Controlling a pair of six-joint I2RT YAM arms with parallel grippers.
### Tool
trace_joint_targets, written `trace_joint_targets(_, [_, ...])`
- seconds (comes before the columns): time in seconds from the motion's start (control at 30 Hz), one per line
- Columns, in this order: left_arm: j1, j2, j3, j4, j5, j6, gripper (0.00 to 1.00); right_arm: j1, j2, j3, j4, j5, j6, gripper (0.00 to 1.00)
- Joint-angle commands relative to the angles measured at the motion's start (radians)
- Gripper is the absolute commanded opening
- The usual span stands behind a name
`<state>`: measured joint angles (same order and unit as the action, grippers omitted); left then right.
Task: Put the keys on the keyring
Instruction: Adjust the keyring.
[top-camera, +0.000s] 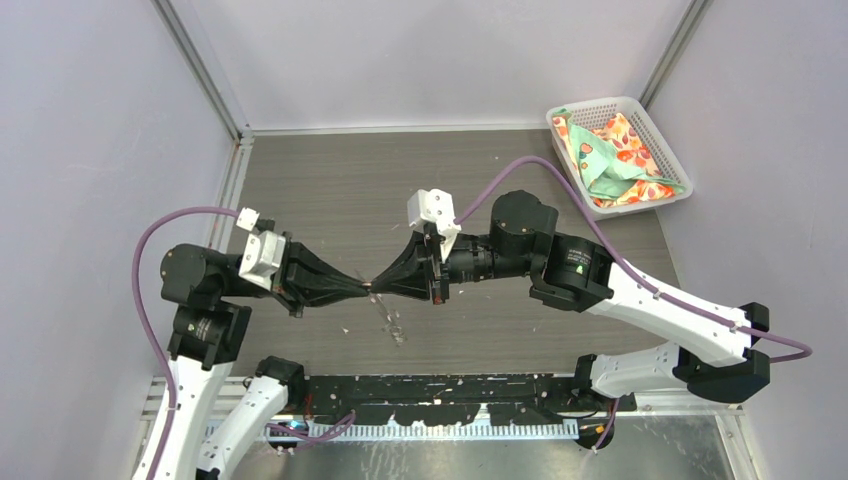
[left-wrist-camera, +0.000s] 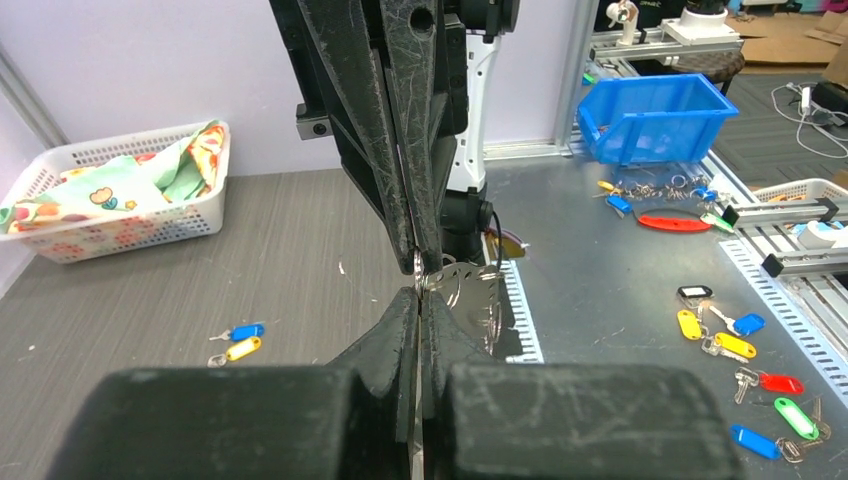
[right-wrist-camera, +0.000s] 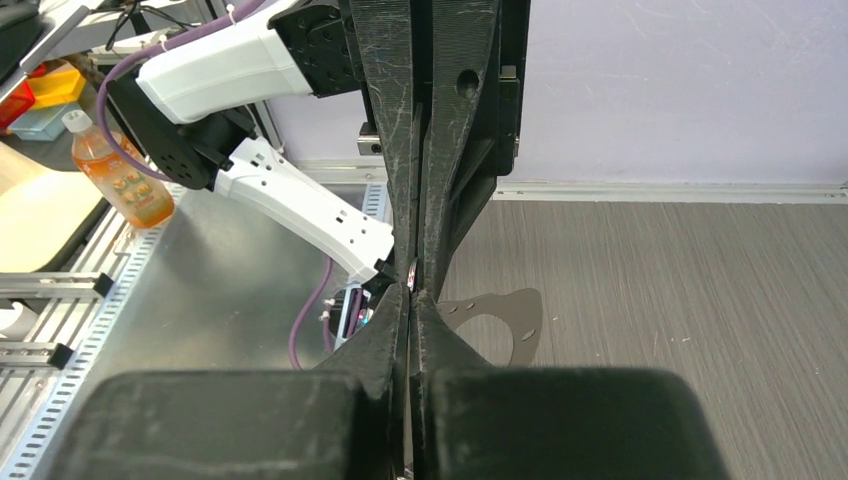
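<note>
Both arms are nose to nose over the middle of the table (top-camera: 330, 190): left gripper (top-camera: 364, 287) and right gripper (top-camera: 379, 287) are each pinched tight, tips touching. The keyring (top-camera: 391, 321) is caught right where they meet, its small metal fitting (left-wrist-camera: 433, 281) glinting at the fingertips, and the thin loop hangs from there towards the near edge. Exactly how much of the keyring each pair of fingers has is too fine to make out.

The crossed black fingers fill both wrist views and block most of the loop. Off to the far side, well apart from the grippers, the blue key (left-wrist-camera: 243, 331) and yellow key (left-wrist-camera: 240, 349) lie flat on the table, side by side and nearly parallel, heads right and blades left in the left wrist view. The white basket (top-camera: 610, 103) with its patterned cloth (top-camera: 612, 155) sits in the far right corner, and a blue bin (left-wrist-camera: 650, 115) and loose key tags (left-wrist-camera: 735, 345) lie beyond the table
</note>
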<state>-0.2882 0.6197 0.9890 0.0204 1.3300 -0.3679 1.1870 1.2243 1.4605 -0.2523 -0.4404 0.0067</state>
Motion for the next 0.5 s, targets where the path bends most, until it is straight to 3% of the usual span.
trace_joint_targets(0.0, [-0.003,0.005,0.021,0.050,0.038,-0.013,0.00,-0.005,0.008,0.037,0.015,0.014,0.015,0.01])
trace_joint_targets(0.13, [-0.003,-0.001,0.017,0.011,0.038,0.026,0.01,-0.005,0.021,0.054,-0.007,0.017,0.007,0.01])
trace_joint_targets(0.17, [-0.003,-0.003,0.021,-0.012,0.031,0.050,0.07,-0.005,0.027,0.069,-0.035,0.033,0.010,0.01])
trace_joint_targets(0.2, [-0.003,-0.004,0.026,-0.068,0.020,0.084,0.25,-0.005,0.037,0.089,-0.071,0.050,0.010,0.01])
trace_joint_targets(0.23, [-0.003,-0.006,0.039,-0.144,0.009,0.139,0.29,-0.005,0.049,0.113,-0.116,0.067,0.009,0.01])
trace_joint_targets(0.47, [-0.003,0.036,0.203,-0.785,-0.073,0.762,0.42,-0.004,0.140,0.267,-0.424,0.145,-0.001,0.01])
